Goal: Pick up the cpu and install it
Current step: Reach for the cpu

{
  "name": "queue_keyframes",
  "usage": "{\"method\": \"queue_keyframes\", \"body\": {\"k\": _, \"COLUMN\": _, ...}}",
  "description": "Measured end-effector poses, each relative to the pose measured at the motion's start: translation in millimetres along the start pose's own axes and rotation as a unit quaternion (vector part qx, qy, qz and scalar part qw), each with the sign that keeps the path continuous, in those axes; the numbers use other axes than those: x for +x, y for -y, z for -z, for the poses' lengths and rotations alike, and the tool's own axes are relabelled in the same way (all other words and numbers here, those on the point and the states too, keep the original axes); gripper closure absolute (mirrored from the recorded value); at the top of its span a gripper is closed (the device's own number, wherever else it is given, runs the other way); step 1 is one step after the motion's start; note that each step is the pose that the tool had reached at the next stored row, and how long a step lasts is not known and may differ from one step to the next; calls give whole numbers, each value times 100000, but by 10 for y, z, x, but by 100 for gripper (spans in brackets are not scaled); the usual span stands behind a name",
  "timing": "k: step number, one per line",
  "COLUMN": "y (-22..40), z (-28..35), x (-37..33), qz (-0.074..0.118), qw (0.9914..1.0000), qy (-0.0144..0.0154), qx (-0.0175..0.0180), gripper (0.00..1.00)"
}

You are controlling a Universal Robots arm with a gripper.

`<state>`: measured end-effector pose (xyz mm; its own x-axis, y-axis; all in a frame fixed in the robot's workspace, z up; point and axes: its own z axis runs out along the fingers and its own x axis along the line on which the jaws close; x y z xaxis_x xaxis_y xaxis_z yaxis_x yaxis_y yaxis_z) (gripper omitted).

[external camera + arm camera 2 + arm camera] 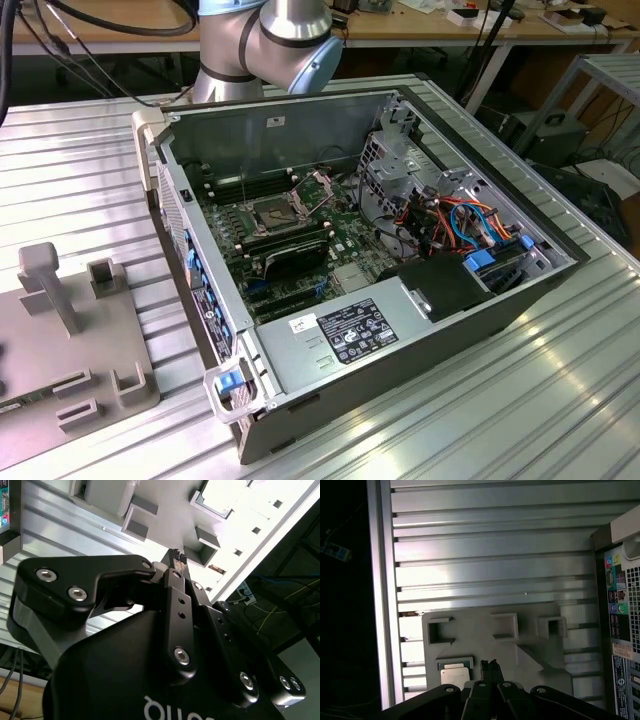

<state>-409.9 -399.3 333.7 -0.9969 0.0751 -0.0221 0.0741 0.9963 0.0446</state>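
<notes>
Setting: An open computer case (290,125) lies on its side on a ribbed metal table (560,400), with its motherboard (300,240) facing up.
Socket: A dark square socket (275,213) sits on the motherboard, towards the exterior view's left of the case.
Fixture plate: A grey plate (100,345) with raised blocks lies on the table beside the case, on the exterior view's left.
Cpu: The cpu (455,676), a pale square chip, rests in a square frame on the grey plate, outside the case.
Gripper: In both wrist views the black gripper (490,664) (177,556) hangs over the grey plate, near the cpu and apart from it.
Fingers: The two fingers are pressed together with nothing between them.
Arm: The silver-and-blue arm (275,40) stands at the far side of the case in the exterior view.
</notes>
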Motion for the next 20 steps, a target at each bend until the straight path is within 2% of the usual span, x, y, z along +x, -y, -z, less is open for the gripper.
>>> {"method": "queue_keyframes", "body": {"k": 3, "y": 0, "z": 0, "x": 1, "qz": -9, "qw": 100000, "qy": -5, "qx": 5, "gripper": 89}}
{"method": "queue_keyframes", "body": {"k": 4, "y": 1, "z": -22, "x": 2, "qz": -7, "qw": 100000, "qy": -1, "qx": 4, "gripper": 89}}
{"method": "queue_keyframes", "body": {"k": 5, "y": 5, "z": -123, "x": 4, "qz": -18, "qw": 100000, "qy": -89, "qx": 15, "gripper": 89}}
{"method": "queue_keyframes", "body": {"k": 17, "y": 6, "z": -135, "x": 5, "qz": -12, "qw": 100000, "qy": -78, "qx": 5, "gripper": 89}}
{"method": "queue_keyframes", "body": {"k": 20, "y": 7, "z": -134, "x": 27, "qz": -17, "qw": 100000, "qy": -89, "qx": 15, "gripper": 89}}
